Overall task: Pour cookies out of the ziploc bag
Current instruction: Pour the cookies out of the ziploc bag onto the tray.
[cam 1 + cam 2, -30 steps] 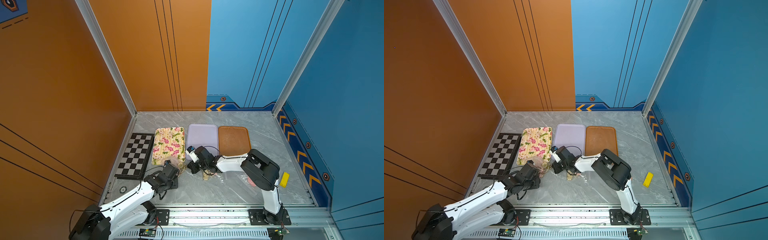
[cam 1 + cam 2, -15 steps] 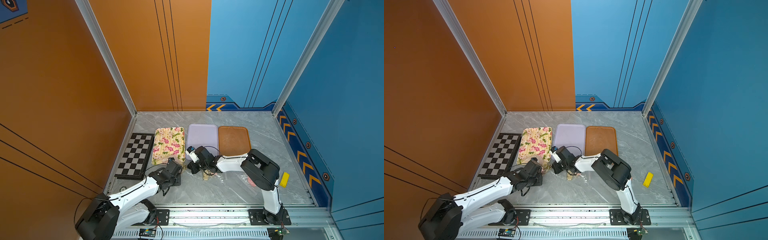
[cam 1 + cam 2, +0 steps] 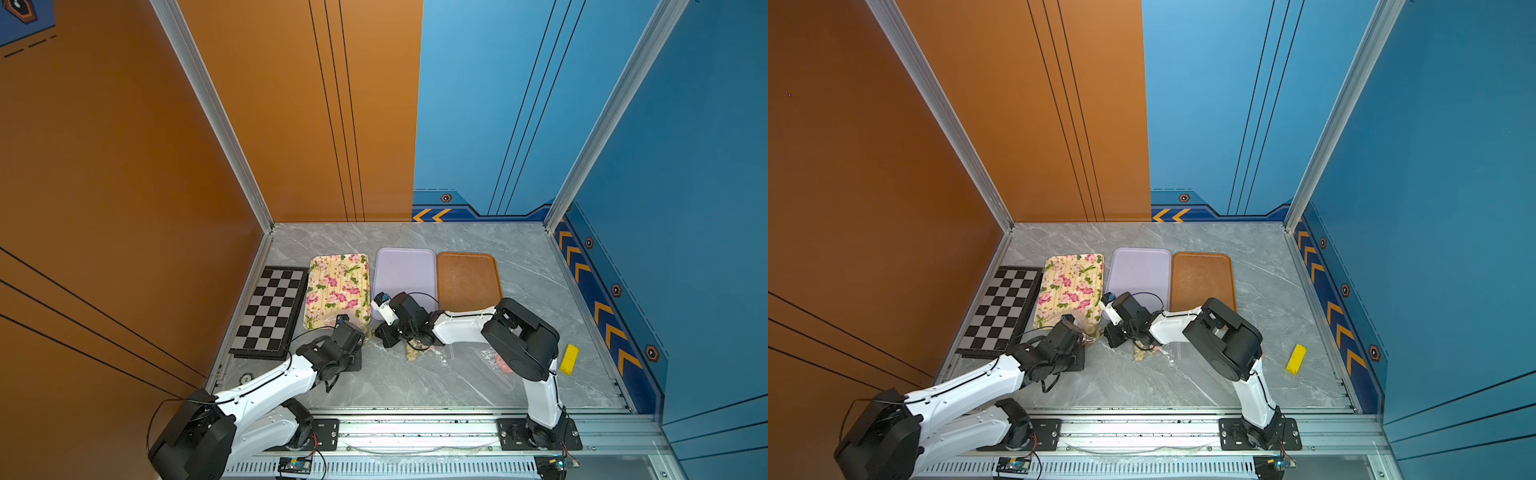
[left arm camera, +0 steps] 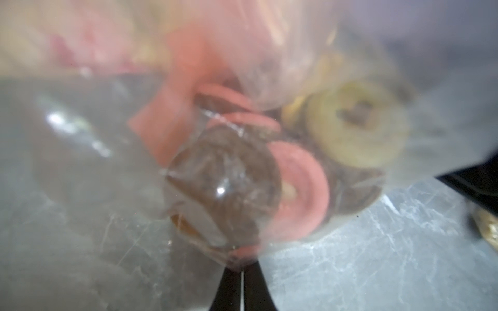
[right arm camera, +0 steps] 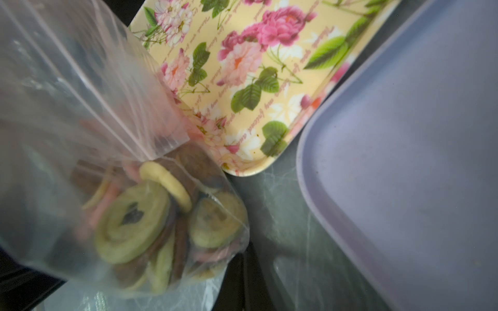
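Tabletop [image 3: 415, 386]: grey marble, with 12 o'clock taken as the far wall.

Bag [image 5: 89, 88], clear film with a pink zip strip, sits at the 6 o'clock edge of the floral tray [image 3: 338, 286]. Its film laps that edge in both top views. Cookies [image 5: 132, 223], brown, pink and yellow rounds with centre marks, are bunched inside the bag at its low end. That end rests on the tabletop.

Left gripper [image 4: 243, 269] is at 6 o'clock of the bag. Its jaws are closed to a hairline and pinch a fold of the film at the cookie end.

Right gripper [image 3: 383, 336] stands just at 3 o'clock of the cookie end. Its jaws are fully closed. Whether film is caught between them cannot be told.

Lilac tray [image 3: 405, 270] lies at 3 o'clock of the floral tray, and the brown tray [image 3: 467, 278] at 3 o'clock of that one, all close side by side. Chessboard [image 3: 270, 307] lies at 9 o'clock of the floral tray.

Cream cookies [image 3: 412, 354] lie on the tabletop at 5 o'clock of the right gripper, apart from the bag. Yellow block [image 3: 568, 359] lies near the tabletop's 3 o'clock edge.
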Robot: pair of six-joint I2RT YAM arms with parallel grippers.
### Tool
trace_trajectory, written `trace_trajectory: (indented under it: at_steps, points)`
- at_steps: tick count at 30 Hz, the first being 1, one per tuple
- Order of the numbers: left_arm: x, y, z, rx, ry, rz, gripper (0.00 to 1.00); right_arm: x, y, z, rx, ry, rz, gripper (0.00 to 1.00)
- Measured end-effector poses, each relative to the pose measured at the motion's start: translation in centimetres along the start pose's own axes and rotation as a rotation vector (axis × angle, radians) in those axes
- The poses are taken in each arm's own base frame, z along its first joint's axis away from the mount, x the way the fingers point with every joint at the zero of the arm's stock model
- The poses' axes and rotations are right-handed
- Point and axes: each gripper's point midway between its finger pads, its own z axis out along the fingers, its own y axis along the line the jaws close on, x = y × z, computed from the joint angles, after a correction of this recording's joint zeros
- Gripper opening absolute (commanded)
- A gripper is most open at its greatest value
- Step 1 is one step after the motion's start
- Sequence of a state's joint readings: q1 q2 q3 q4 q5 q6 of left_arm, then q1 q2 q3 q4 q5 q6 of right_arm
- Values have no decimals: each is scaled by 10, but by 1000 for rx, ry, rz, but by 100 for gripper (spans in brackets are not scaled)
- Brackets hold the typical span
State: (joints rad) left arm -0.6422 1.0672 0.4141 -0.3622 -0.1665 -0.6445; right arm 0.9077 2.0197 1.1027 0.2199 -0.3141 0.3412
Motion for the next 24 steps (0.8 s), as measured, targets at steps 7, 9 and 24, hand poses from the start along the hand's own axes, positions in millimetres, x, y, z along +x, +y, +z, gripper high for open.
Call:
trace_trajectory:
  at_steps: [7,9,24]
  points:
    - [-4,2,-3,-7,-26,-6,0,1,1,0,-8,3,0,0]
    - [-9,2,-6,-4,-51,-9,0,1,2,0,-14,6,0,0]
    - [-47,31,-20,-20,-142,-83,0,-45,23,-3,-48,-50,-31,0]
